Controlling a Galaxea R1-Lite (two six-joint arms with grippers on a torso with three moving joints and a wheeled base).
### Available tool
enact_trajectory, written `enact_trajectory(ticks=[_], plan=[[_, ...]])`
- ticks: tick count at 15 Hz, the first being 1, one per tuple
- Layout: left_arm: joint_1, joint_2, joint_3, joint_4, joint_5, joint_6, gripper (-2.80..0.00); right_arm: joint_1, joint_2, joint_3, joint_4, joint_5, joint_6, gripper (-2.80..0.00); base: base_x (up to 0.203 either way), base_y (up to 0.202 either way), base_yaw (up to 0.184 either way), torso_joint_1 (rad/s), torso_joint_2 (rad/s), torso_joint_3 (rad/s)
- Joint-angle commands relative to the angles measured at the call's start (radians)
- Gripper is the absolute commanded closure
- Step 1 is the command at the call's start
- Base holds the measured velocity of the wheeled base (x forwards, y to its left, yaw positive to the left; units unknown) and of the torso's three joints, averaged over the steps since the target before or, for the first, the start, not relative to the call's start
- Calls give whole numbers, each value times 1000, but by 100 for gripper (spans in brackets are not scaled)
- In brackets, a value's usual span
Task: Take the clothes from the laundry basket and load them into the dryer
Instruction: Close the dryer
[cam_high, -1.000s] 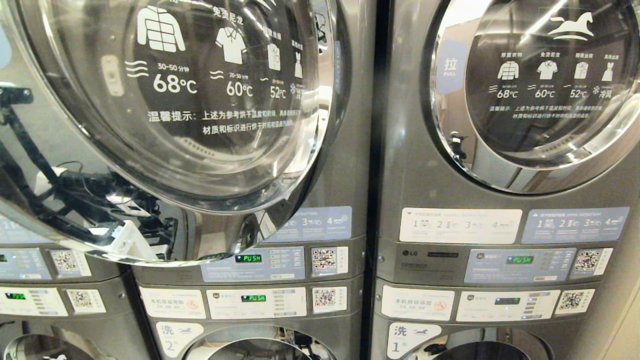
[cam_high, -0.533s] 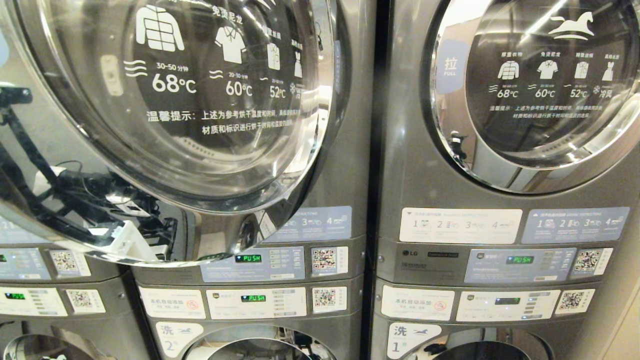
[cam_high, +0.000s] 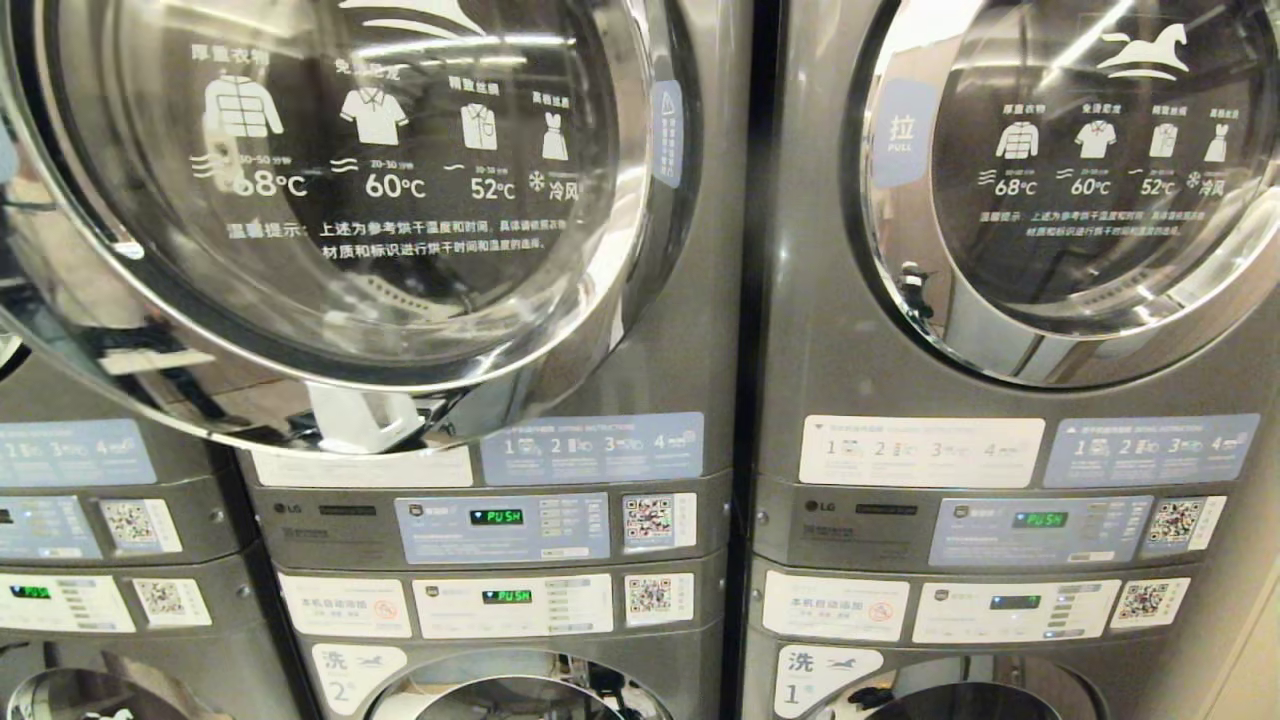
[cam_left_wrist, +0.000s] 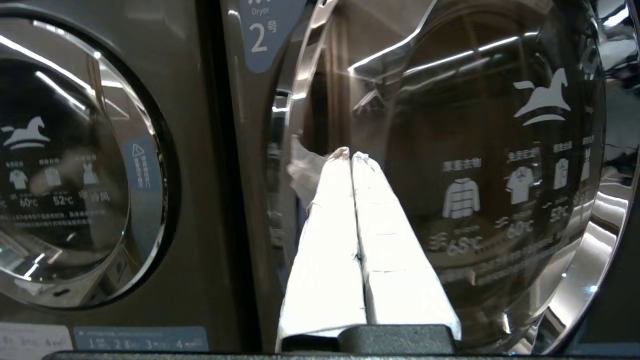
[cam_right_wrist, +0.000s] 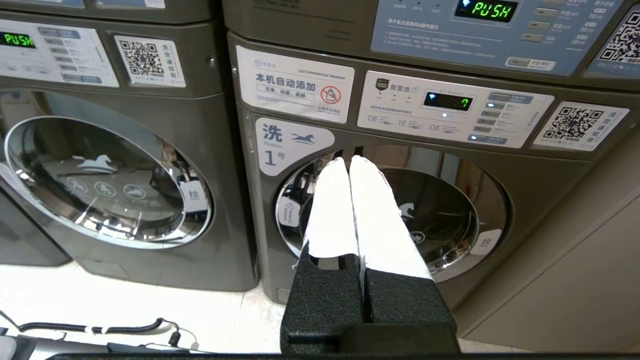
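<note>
2 hands (cam_left_wrist: 351, 156) (cam_right_wrist: 348, 161) pressed together; dryer door (cam_high: 330, 200) lists 68°C, 60°C, 52°C (panel: PUSH).

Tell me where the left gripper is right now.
The left gripper shows only in the left wrist view, fingers together and empty, just in front of the glass of the open dryer door, right of the grey "2" label.

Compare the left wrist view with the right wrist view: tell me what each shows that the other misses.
Only the left wrist view shows the left gripper, fingers pressed together, at the open chrome-rimmed door of dryer 2. Only the right wrist view shows the right gripper, also shut, before the door of washer 1, plus the floor with a black cable. Both show grey machines and white-wrapped fingers holding nothing.
</note>
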Motion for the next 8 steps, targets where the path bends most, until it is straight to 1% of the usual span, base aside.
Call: enact_trajectory(ticks=[1, 3, 5, 6, 8], plan=[[10, 14, 3, 0, 9, -22, 0, 1, 0, 0, 0, 0, 2, 0, 0, 0, 0, 0, 0, 0], [11, 51, 11, 2, 8, -113, 0, 2, -10, 0, -1, 1, 2, 0, 0, 0, 0, 0, 0, 0], [32, 99, 10, -4, 0, -162, 0, 1, -32, 1, -1, 0, 5, 0, 0, 0, 0, 0, 0, 0], [56, 148, 7, -7, -27, -174, 0, 2, -32, 2, -3, 0, 9, 0, 0, 0, 0, 0, 0, 0], [140, 242, 6, -28, -110, -184, 0, 2, -34, 11, -40, -24, 29, 0, 0, 0, 0, 0, 0, 0]])
